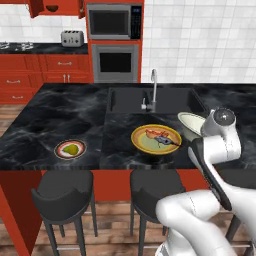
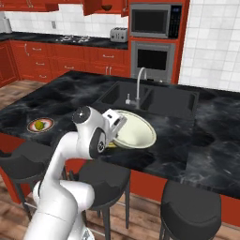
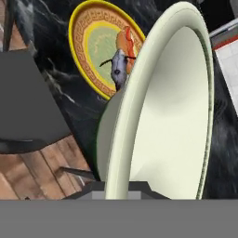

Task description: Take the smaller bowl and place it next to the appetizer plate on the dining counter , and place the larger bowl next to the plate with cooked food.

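My gripper (image 2: 118,126) is shut on the near rim of the larger bowl (image 2: 135,132), a wide cream-white bowl held tilted just over the dining counter (image 2: 211,150). In the hand view the larger bowl (image 3: 162,107) stands edge-on right in front of the fingertips (image 3: 100,189). Just left of the larger bowl (image 1: 190,121) lies the plate with cooked food (image 1: 156,139), yellow with orange-red food; the plate with cooked food (image 3: 100,51) is partly hidden behind the bowl. The appetizer plate (image 1: 70,149) rests far left near the front edge. A small dark shape that looks like the smaller bowl (image 1: 52,8) sits in an open wall cabinet.
An inset sink (image 1: 150,100) with a curved faucet (image 1: 153,87) lies behind the plates. Dark stools (image 1: 65,192) stand along the counter's front edge. The back wall holds a toaster (image 1: 72,38), an oven and a microwave (image 1: 114,22).
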### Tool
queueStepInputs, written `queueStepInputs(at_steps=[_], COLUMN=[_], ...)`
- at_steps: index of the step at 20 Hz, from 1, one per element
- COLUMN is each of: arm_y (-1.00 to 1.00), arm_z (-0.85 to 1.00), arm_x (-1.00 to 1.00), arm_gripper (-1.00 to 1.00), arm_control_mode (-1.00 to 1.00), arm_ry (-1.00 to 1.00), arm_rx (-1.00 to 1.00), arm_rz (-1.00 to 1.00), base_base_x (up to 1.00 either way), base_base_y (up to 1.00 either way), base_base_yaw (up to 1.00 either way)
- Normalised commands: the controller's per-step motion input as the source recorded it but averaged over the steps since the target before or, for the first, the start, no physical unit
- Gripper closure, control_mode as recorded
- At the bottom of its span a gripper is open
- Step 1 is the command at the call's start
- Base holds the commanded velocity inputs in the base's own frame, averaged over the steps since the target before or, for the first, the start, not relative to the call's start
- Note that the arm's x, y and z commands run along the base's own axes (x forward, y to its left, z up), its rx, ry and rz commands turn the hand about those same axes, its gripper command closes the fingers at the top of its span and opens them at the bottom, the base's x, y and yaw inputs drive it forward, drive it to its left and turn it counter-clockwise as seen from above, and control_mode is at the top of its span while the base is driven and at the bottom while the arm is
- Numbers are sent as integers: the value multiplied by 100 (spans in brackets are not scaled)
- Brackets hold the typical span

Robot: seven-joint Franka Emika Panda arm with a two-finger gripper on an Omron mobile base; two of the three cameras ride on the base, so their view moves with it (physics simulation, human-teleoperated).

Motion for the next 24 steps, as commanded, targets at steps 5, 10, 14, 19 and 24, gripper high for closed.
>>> queueStepInputs(at_steps=[5, 10, 14, 19, 24], arm_y=[-57, -58, -44, -38, -43], arm_z=[-34, -3, -4, -6, 0], arm_x=[89, 35, 45, 38, 9], arm_gripper=[100, 100, 100, 100, 100], arm_control_mode=[-100, -100, -100, -100, -100], arm_ry=[1, -10, -2, 0, 0], arm_rx=[1, 0, 0, -2, -8], arm_rz=[23, 30, 30, 27, 16], base_base_x=[0, 0, 0, 0, 0], base_base_y=[0, 0, 0, 0, 0], base_base_yaw=[0, 0, 0, 0, 0])
